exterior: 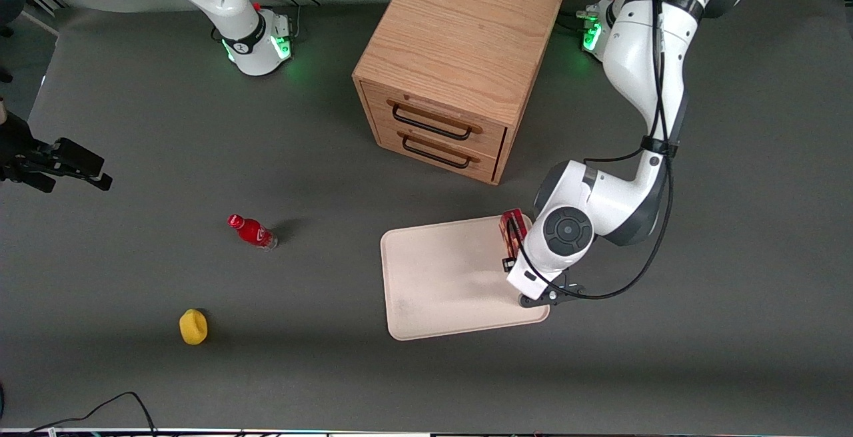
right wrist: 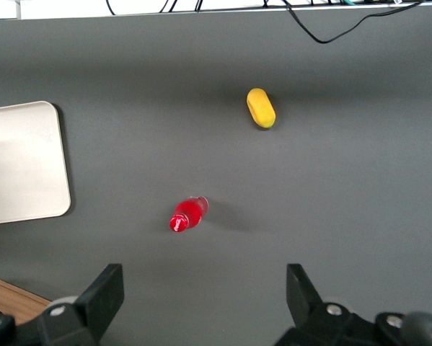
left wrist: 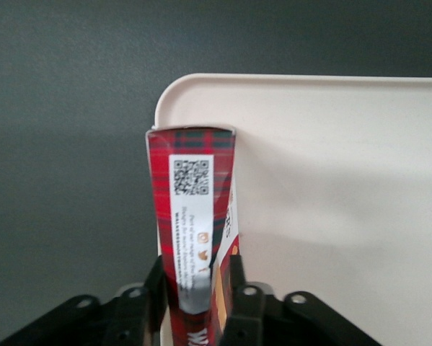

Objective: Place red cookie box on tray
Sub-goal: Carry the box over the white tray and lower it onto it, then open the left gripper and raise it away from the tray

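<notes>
- Gripper [left wrist: 195, 303]: the left arm's, positioned over the tray edge nearest the working arm's end of the surface; black jaws clamped on the broad faces of the red cookie box.
- Red cookie box [left wrist: 192, 216]: held between the jaws, standing on edge, reaching away from them toward a rounded tray corner. Tartan-patterned carton; white label patch bore a QR code with small print beneath, too fine to read.
- Tray [exterior: 440, 277]: cream-white, rounded corners, directly beneath the jaws and box.
- Wooden drawer cabinet [exterior: 460, 64]: two black handles, farther from the front camera than the jaws.
- Red bottle [exterior: 252, 231]: well apart from the jaws, toward the parked arm's end.
- Yellow object [exterior: 193, 326]: likewise, nearer the front camera.
</notes>
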Robot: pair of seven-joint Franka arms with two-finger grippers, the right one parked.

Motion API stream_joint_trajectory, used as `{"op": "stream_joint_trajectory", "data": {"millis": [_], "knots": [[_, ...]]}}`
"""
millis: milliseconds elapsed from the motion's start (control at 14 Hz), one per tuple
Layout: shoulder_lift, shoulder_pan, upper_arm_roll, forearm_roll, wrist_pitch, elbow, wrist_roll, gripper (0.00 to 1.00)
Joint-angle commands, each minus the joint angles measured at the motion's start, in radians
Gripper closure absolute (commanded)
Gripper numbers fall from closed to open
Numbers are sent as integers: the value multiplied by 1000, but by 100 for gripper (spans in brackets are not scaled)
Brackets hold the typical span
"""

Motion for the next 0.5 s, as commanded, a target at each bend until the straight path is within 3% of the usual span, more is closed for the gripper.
{"op": "stream_joint_trajectory", "data": {"millis": [0,214,429], "knots": [[-15,-8,14,21,-34,30,-19,0],[-146,44,12,3,-210,33,56,0],[-326,169,17,-49,-396,3,307,0]]}}
